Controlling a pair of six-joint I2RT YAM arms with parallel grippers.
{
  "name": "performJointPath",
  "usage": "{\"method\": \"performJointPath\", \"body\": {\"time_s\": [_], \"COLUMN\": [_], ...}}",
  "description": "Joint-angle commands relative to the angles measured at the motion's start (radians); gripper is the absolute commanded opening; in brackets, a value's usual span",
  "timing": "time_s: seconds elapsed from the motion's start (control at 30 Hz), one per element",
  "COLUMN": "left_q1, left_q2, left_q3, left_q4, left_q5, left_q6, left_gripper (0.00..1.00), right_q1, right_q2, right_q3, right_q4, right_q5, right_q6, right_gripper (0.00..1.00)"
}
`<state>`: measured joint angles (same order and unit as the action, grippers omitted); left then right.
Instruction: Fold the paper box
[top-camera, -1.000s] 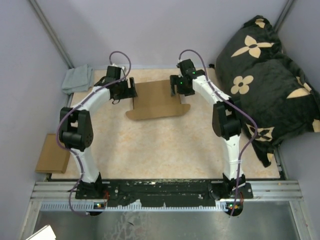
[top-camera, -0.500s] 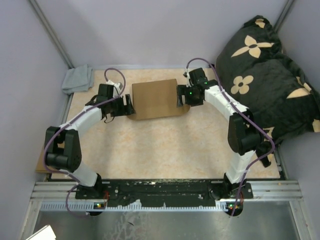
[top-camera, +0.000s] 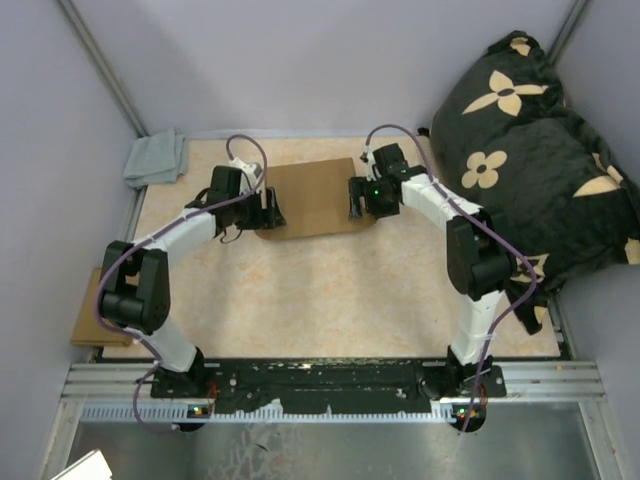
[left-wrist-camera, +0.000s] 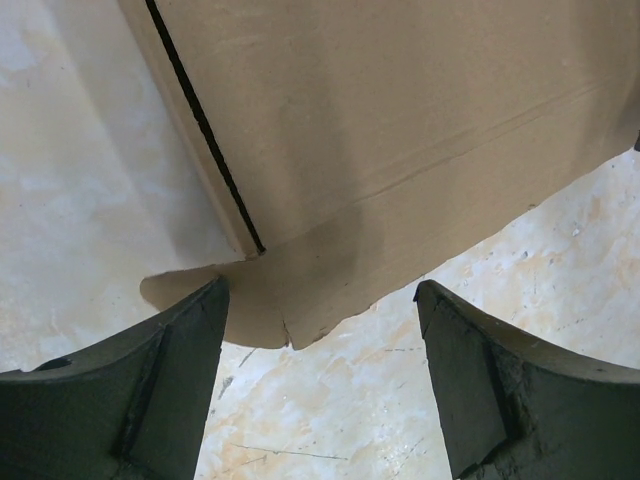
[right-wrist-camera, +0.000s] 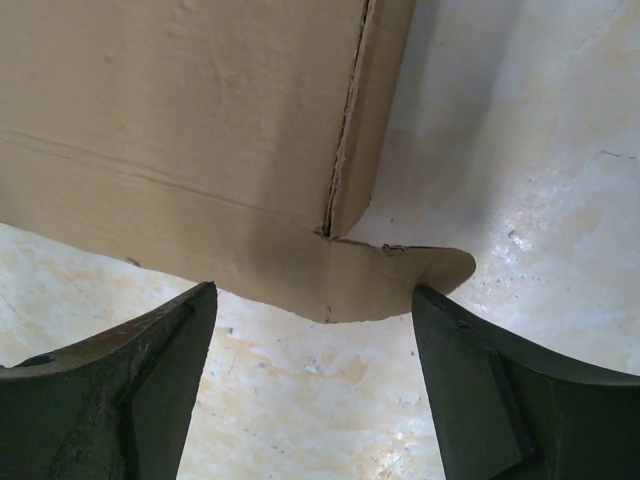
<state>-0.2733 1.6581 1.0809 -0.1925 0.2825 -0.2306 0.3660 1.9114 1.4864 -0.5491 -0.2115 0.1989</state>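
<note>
The paper box (top-camera: 315, 196) lies at the far middle of the table, brown cardboard with rounded flaps at its near corners. My left gripper (top-camera: 268, 211) is open at the box's near left corner; its wrist view shows the box (left-wrist-camera: 380, 140) with a slit and a rounded flap just ahead of the left gripper (left-wrist-camera: 320, 375). My right gripper (top-camera: 355, 201) is open at the box's near right corner; its wrist view shows the box (right-wrist-camera: 190, 140) and a rounded flap ahead of the right gripper (right-wrist-camera: 312, 375). Neither gripper holds anything.
A grey cloth (top-camera: 156, 158) lies at the far left corner. A smaller plain cardboard rectangle (top-camera: 100, 310) lies off the table's left edge. A black flowered cushion (top-camera: 535, 170) fills the right side. The table (top-camera: 320, 290) is pale marbled.
Both grippers have moved inward toward the box's near corners. The box's panels look the same as a second ago.
</note>
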Motion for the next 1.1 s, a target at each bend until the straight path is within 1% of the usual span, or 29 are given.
{"method": "performJointPath", "body": {"time_s": [0.0, 0.2, 0.4, 0.57, 0.8, 0.9, 1.0, 1.07], "left_q1": [-0.007, -0.019, -0.023, -0.023, -0.023, -0.023, -0.023, -0.023], "left_q2": [0.032, 0.038, 0.043, 0.062, 0.076, 0.074, 0.049, 0.022], "left_q3": [0.029, 0.035, 0.058, 0.132, 0.169, 0.172, 0.15, 0.122], "left_q4": [0.021, 0.016, -0.007, -0.154, -0.217, -0.247, -0.252, -0.229], "left_q5": [0.029, 0.046, 0.098, 0.111, 0.181, 0.142, 0.041, 0.003], "left_q6": [0.011, 0.01, 0.006, 0.016, 0.017, 0.026, 0.036, 0.039], "left_gripper": [0.82, 0.81, 0.79, 0.77, 0.73, 0.73, 0.77, 0.8], "right_q1": [0.002, 0.004, 0.013, 0.022, 0.023, 0.022, 0.021, 0.022], "right_q2": [0.038, 0.04, 0.034, 0.012, -0.009, -0.021, -0.034, -0.036], "right_q3": [0.027, 0.026, 0.03, 0.044, 0.053, 0.06, 0.06, 0.057], "right_q4": [0.039, 0.029, -0.002, -0.057, -0.087, -0.103, -0.091, -0.059], "right_q5": [-0.028, -0.051, -0.104, -0.128, -0.168, -0.128, -0.027, 0.012], "right_q6": [-0.017, -0.019, -0.019, -0.02, -0.018, -0.026, -0.03, -0.03], "right_gripper": [0.79, 0.78, 0.76, 0.74, 0.73, 0.73, 0.74, 0.75]}}
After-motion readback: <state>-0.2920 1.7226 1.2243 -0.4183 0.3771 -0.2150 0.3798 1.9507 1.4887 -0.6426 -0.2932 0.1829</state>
